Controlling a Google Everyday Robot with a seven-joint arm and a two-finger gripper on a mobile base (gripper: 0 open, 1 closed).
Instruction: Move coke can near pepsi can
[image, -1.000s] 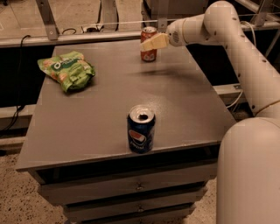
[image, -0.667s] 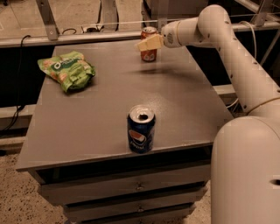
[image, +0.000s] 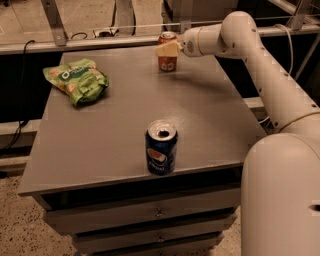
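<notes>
The coke can (image: 167, 62) is orange-red with a silver top and stands upright at the far edge of the grey table (image: 110, 125). The pepsi can (image: 161, 148) is dark blue with a round logo and an open silver top. It stands upright near the table's front edge, far from the coke can. My gripper (image: 168, 46) comes in from the right at the coke can's upper part. One pale finger (image: 166, 49) lies across the front of the can, and the gripper looks open around it. The can rests on the table.
A green snack bag (image: 77, 80) lies at the table's far left. My white arm (image: 260, 65) spans the right side above the table's right edge. Drawers (image: 150, 215) are below the tabletop. A rail (image: 90, 42) runs behind the table.
The gripper has moved a little left, still at the coke can's upper part. The coke can has shifted slightly left; the pepsi can and the bag have stayed put.
</notes>
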